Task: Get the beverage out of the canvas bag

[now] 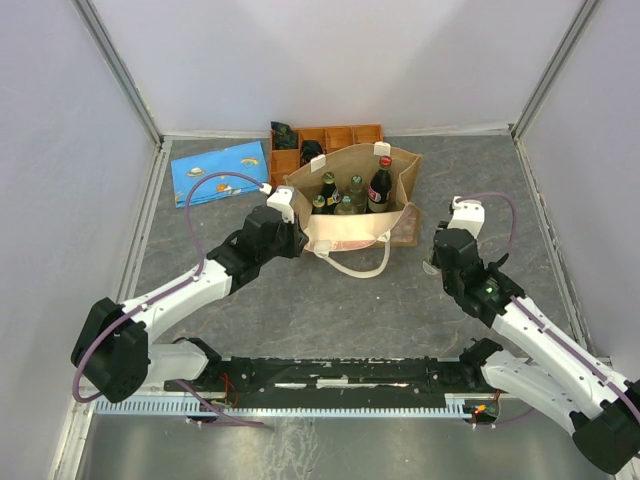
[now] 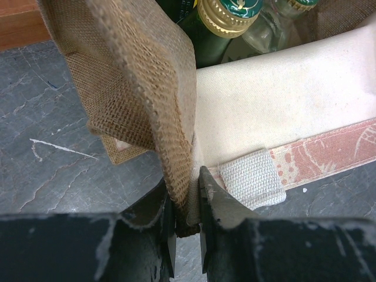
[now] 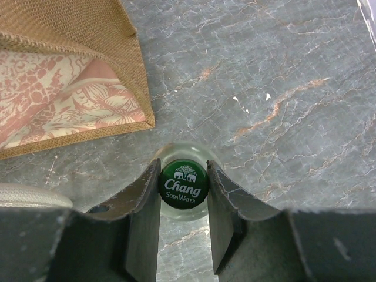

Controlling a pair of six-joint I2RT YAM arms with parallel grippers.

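The grey table (image 1: 300,300) carries the canvas bag (image 1: 345,228) at upper centre of the top view, with several bottles (image 1: 352,192) inside. The left gripper (image 2: 187,202) is pinched tight on its burlap edge. Lower centre of the right wrist view: the right gripper (image 3: 183,176) clamps the green-capped Chang bottle (image 3: 183,187) — upright, outside the bag, near its corner.

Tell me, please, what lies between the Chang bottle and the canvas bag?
Only bare grey tabletop, seen in the right wrist view, separates the bottle from the bag.
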